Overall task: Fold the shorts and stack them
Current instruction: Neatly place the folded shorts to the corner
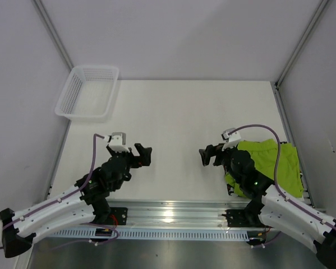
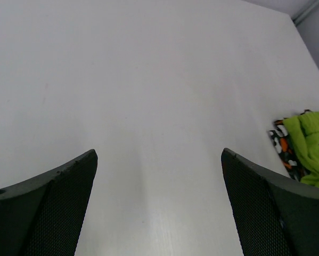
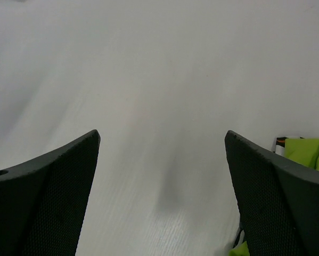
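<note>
The lime green shorts [image 1: 274, 162] lie at about 3 o'clock on the table [image 1: 173, 112], on top of the camouflage shorts [image 2: 281, 146], of which only an edge shows. The stack seems made, and little is left. The left gripper [image 1: 142, 155] and the right gripper [image 1: 206, 154] stand wide apart and hold nothing.

A white table [image 1: 173, 112] with faint wood grain fills the middle. Plain white walls close it in: a far wall [image 1: 179, 33], a left wall [image 1: 16, 84] and a right wall [image 1: 322, 101]. Grey metal posts slant up from the far corners, one left [image 1: 54, 33] and one right [image 1: 300, 42]. A metal rail [image 1: 173, 213] runs along the near edge, with a bright glare spot. The light is soft and even.
</note>
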`<state>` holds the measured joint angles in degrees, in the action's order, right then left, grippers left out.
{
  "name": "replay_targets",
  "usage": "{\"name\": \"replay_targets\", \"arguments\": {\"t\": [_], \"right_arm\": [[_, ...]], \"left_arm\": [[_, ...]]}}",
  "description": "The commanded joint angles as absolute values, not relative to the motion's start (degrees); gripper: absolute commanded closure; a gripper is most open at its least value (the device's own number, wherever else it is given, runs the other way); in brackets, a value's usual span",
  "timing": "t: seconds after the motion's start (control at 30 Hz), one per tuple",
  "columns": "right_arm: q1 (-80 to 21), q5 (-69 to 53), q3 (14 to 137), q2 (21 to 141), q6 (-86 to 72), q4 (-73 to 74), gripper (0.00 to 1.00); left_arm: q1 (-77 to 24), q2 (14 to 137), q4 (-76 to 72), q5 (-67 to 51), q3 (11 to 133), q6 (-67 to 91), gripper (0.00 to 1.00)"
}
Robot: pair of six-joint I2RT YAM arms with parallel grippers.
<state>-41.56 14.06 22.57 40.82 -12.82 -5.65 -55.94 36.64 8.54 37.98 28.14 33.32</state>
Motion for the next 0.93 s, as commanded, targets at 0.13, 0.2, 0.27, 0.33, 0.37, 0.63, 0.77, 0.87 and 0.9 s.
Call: {"name": "replay_targets", "arguments": {"t": [0.13,0.2,0.27,0.33,0.37,0.63,0.77,0.87,0.9], "right_arm": [[-44.0,22.2,19.2,44.7,-11.0,-17.4,0.01],[-44.0,21.7,19.7,46.7,-11.5,-17.1,0.01],[-43.9,21.1,20.3,47.8,-11.8,-16.3,0.00],[-43.9,21.1,20.7,48.6,-11.6,-15.8,0.00],[-43.9,20.9,20.7,48.4,-11.7,-15.8,0.01],[-43.9,20.5,20.0,47.3,-11.8,-15.9,0.00],[-43.9,19.9,20.2,47.8,-11.6,-16.3,0.01],[-43.9,21.9,20.9,47.7,-13.0,-15.2,0.01],[-43.9,22.2,20.9,47.5,-13.3,-15.2,0.00]], "left_arm": [[-55.7,27.2,19.3,48.8,20.2,36.4,0.01],[-55.6,26.1,20.0,48.9,20.0,36.4,0.01],[-55.7,24.5,17.7,48.8,18.4,34.9,0.01],[-55.7,24.2,16.9,48.8,18.0,34.8,0.01],[-55.6,24.2,16.8,48.7,17.8,34.8,0.01],[-55.6,25.1,17.3,49.2,18.5,35.4,0.01],[-55.7,24.3,18.1,49.7,18.3,36.1,0.01],[-55.6,23.4,18.2,49.7,17.9,36.2,0.01],[-55.7,23.2,18.2,49.8,17.8,36.1,0.01]]}}
